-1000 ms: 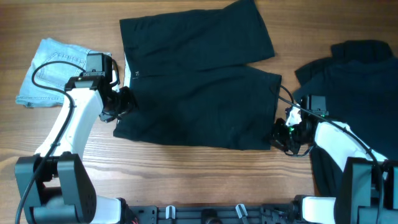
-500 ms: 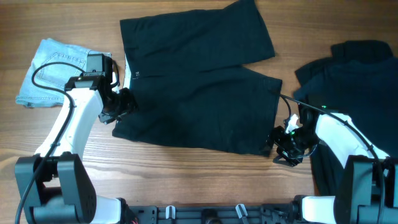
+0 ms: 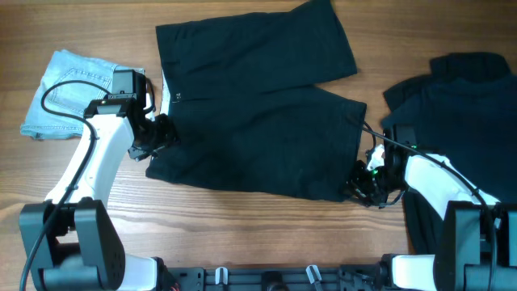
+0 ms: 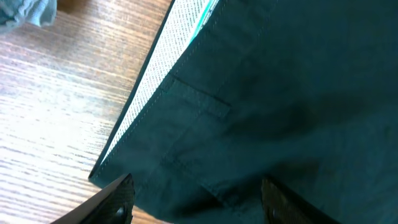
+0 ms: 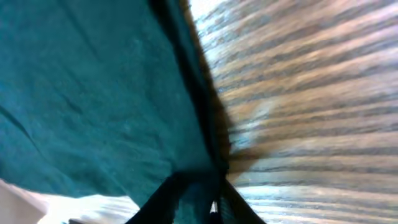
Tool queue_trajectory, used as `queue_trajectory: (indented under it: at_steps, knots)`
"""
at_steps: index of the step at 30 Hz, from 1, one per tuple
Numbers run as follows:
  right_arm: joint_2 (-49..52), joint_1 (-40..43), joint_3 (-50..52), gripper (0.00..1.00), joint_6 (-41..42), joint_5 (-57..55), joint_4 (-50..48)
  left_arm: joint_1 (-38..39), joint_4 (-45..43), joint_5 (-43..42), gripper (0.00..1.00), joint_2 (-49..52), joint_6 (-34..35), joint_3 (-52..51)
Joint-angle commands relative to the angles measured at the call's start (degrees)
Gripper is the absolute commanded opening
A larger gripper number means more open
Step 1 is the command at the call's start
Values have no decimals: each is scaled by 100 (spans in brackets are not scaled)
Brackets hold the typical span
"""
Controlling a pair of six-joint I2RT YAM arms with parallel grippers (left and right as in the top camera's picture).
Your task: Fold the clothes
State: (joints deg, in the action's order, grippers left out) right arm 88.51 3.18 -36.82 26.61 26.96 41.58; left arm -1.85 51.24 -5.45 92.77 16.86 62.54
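- Now: black shorts [image 3: 258, 121], 1 pair, spread flat between both arms.
- left gripper [image 4: 199, 205]: jaws apart, straddling the waistband corner.
- right gripper [image 5: 196, 199]: reopened, shifted, now pinched on the hem corner; lift likely next.

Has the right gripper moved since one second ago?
Yes. In the overhead view the right gripper is now nearer the table's front edge, at the shorts' lower right corner.

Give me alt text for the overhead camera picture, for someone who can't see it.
A pair of black shorts lies spread on a wooden table, the left gripper open at the waistband edge and the right gripper shut on a leg hem. Folded pale denim sits beside the left arm; another dark garment lies by the right arm.
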Motion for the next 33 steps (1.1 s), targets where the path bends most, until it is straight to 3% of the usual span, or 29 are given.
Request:
queue_trajectory:
  at_steps: [1,7,12,17,20,24,29,32,33]
  knots:
    - [63,-11,39,6,-105,-483,-107,7,74,57,66,-85,-11,114]
    - [-136,-13,-822,4,-350,-511,826,-109,684,398,66,-85,33,114]
    - [-540,-13,-1344,4,-566,-509,1300,-815,1648,258,66,-85,487,63]
    - [-564,-13,-1344,4,-562,-509,1235,-1311,457,-704,60,-83,461,-706]
    - [-564,-11,-1344,4,-560,-509,1202,-1296,94,-695,59,-83,461,-942]
    - [-564,-11,-1344,4,-555,-511,1137,-1296,-317,-719,45,-83,466,-1276]
    - [-564,-13,-1344,4,-555,-511,1113,-1296,-1073,-1123,44,-83,599,-1766]
    - [-564,-11,-1344,4,-544,-511,1088,-1294,-1342,-1128,28,-83,610,-1834]
    - [-564,-11,-1344,4,-544,-511,1073,-1294,-1335,-1130,13,-83,610,-1834]
